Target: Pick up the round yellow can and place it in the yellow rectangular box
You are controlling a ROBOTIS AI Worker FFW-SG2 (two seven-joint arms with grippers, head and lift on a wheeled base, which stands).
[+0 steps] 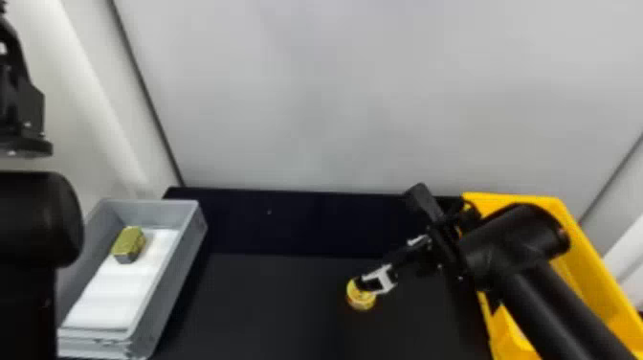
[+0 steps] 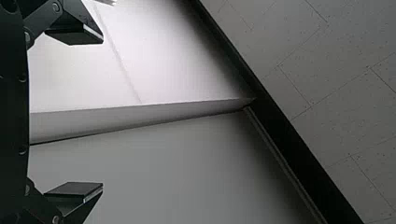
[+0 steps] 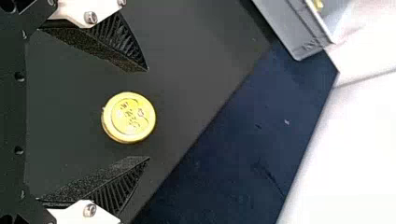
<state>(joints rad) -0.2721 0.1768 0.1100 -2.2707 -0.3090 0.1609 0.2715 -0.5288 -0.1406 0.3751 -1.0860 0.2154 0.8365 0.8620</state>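
My right gripper point(image 1: 368, 286) is over the round yellow can point(image 1: 360, 298), which rests on the black table left of the yellow rectangular box point(image 1: 593, 268). In the right wrist view the round can point(image 3: 129, 117) lies between the two ribbed fingers of the right gripper point(image 3: 148, 114), with a gap to each finger, so the gripper is open. The parked left arm point(image 1: 24, 115) stays at the far left; in the left wrist view the left gripper point(image 2: 102, 114) is open with nothing between its fingers.
A grey bin point(image 1: 191, 249) on the left holds a white sheet point(image 1: 119, 297) and a small olive-gold block point(image 1: 128, 244). Behind the black table point(image 1: 268, 306) rises a pale wall. The right forearm passes over the yellow box.
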